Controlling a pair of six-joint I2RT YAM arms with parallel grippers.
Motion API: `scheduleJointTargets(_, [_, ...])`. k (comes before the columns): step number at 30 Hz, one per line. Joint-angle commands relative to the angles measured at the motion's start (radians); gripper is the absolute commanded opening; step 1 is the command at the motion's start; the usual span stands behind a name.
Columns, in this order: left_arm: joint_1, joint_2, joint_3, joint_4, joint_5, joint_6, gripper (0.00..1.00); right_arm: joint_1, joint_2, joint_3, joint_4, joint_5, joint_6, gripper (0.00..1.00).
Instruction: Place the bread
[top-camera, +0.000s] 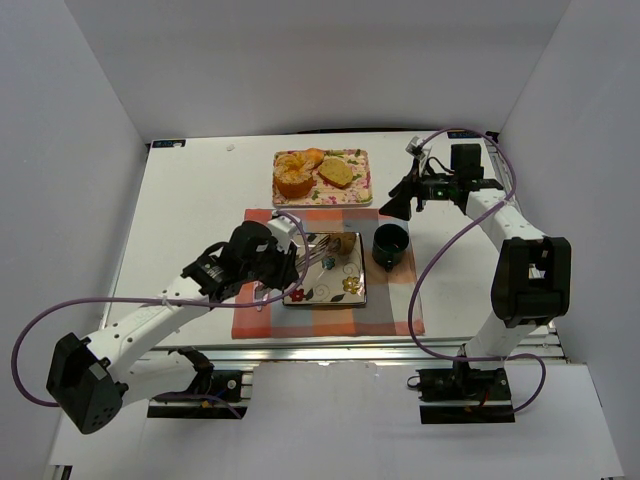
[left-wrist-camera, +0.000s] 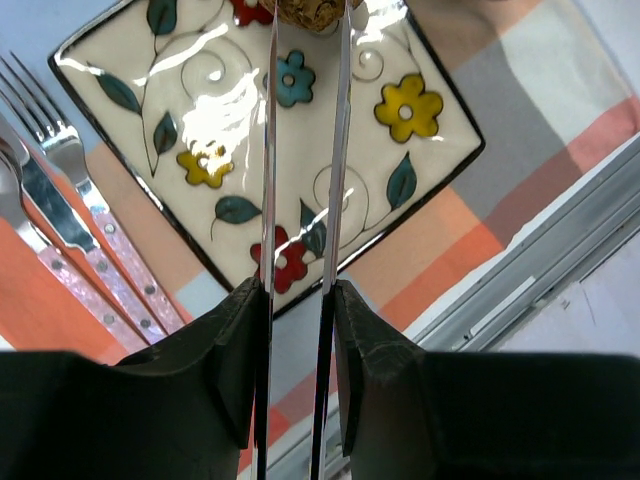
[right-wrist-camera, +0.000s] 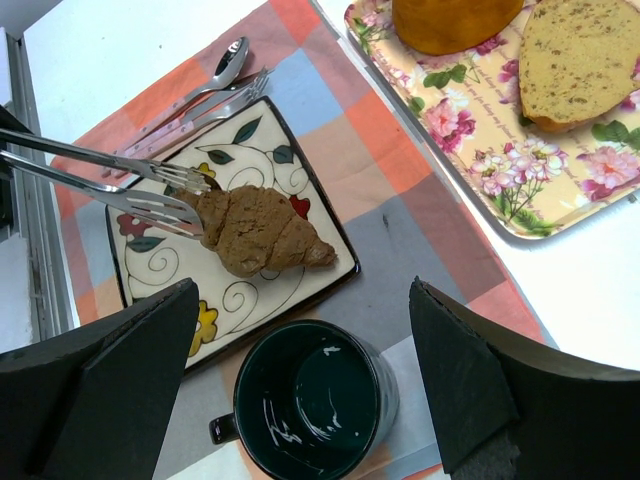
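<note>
From above, you've got the left gripper (top-camera: 287, 263) reaching over the checked placemat (top-camera: 390, 310), clamped on a pair of tongs (top-camera: 315, 254) that point across the flowered plate (top-camera: 300, 296). The bread (top-camera: 343, 243) sits at the plate's far right corner, just beside the dark mug (top-camera: 391, 243). Farther back, the tray (top-camera: 358, 190) carries the orange pastry (top-camera: 293, 175) and the tan bread slice (top-camera: 335, 173). Your right gripper (top-camera: 402, 200) hangs between the tray and the mug.

On the left wrist camera, the fingers (left-wrist-camera: 238, 370) press on both metal blades, which run straight up the frame with a narrow gap between them. The bread peeks in at the top edge, right at the blade tips. Cutlery (left-wrist-camera: 70, 190) lies left of the plate.

On the right wrist camera, your jaws stand wide apart and hold nothing, with the mug below them. The bread rests on the plate, and the forked tong tips pinch its left end between them.
</note>
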Motion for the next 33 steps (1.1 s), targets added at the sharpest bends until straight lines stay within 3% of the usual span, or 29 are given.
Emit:
scheduleJointTargets(1, [-0.003, -0.03, -0.006, -0.007, 0.023, -0.003, 0.0, -0.004, -0.053, -0.009, 0.02, -0.024, 0.008, 0.89])
scheduleJointTargets(4, [-0.003, -0.029, -0.015, -0.03, 0.021, 0.003, 0.0, -0.004, -0.06, -0.015, 0.019, -0.021, 0.005, 0.89])
scheduleJointTargets(9, [-0.004, -0.029, -0.005, -0.053, -0.017, -0.003, 0.38, -0.004, -0.065, -0.022, 0.017, -0.021, 0.002, 0.89])
scheduleJointTargets(13, [-0.004, -0.038, 0.009, -0.073, -0.04, -0.009, 0.53, -0.004, -0.068, -0.025, 0.017, -0.023, 0.002, 0.89])
scheduleJointTargets(20, [-0.004, -0.062, 0.027, -0.093, -0.032, -0.004, 0.62, -0.004, -0.069, -0.029, 0.019, -0.026, 0.002, 0.89])
scheduleJointTargets(26, [-0.004, -0.09, 0.052, -0.093, -0.011, -0.01, 0.63, -0.004, -0.074, -0.032, 0.02, -0.029, -0.001, 0.89])
scheduleJointTargets(33, [-0.001, -0.131, 0.101, -0.092, -0.08, 0.003, 0.62, -0.004, -0.083, -0.041, 0.015, -0.029, -0.012, 0.9])
